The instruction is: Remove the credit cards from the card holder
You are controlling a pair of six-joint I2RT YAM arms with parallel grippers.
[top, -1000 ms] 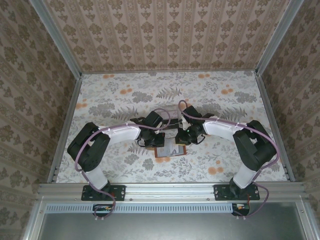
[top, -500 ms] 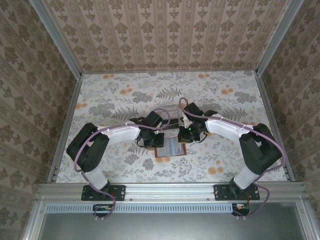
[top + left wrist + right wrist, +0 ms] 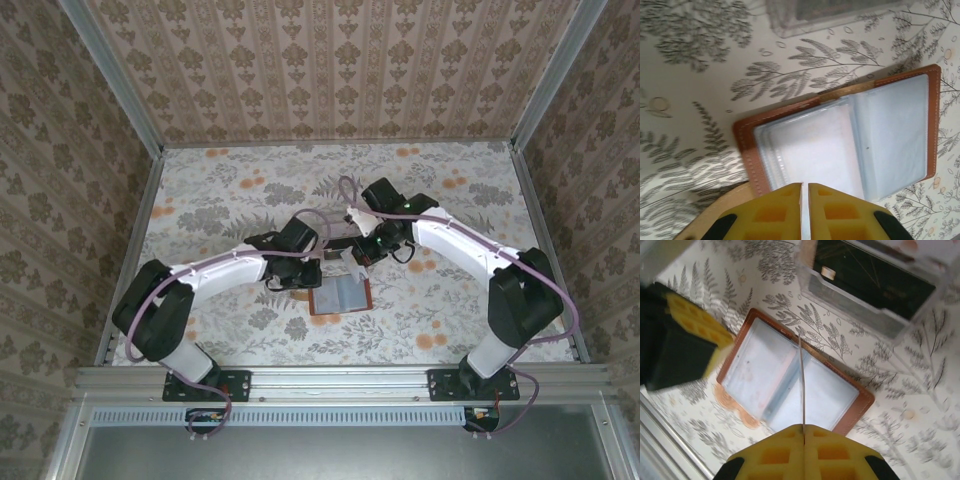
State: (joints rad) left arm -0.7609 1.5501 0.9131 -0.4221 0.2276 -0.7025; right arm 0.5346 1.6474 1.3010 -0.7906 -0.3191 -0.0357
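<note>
Extraction of one credit card [image 3: 801,380] looked done: a second before, the right gripper [image 3: 803,429] had been low over the card holder [image 3: 340,296]. It had since drawn back and away toward the far side, pads pressed together on the near end of the thin card, which showed edge-on above the open pockets. That left the card holder uncovered, lying flat and open on the floral table [image 3: 230,190], just near-side of the clear tray [image 3: 875,315], where a dark card [image 3: 865,280] already lay. The left gripper [image 3: 805,186] had shifted slightly left and sat at the holder's left edge, fingers drawn almost together with only a sliver between them. I could not tell whether they pinched anything. My reading was that the held card was bound for the tray, and whether the pale pockets kept more cards could not be judged from here. The route from holder to tray was short, with the tray's near wall the one edge to clear. The two grippers stood near each other over the holder. Open cloth lay to the left, right and far side, well apart from the patterned walls [image 3: 330,70].
</note>
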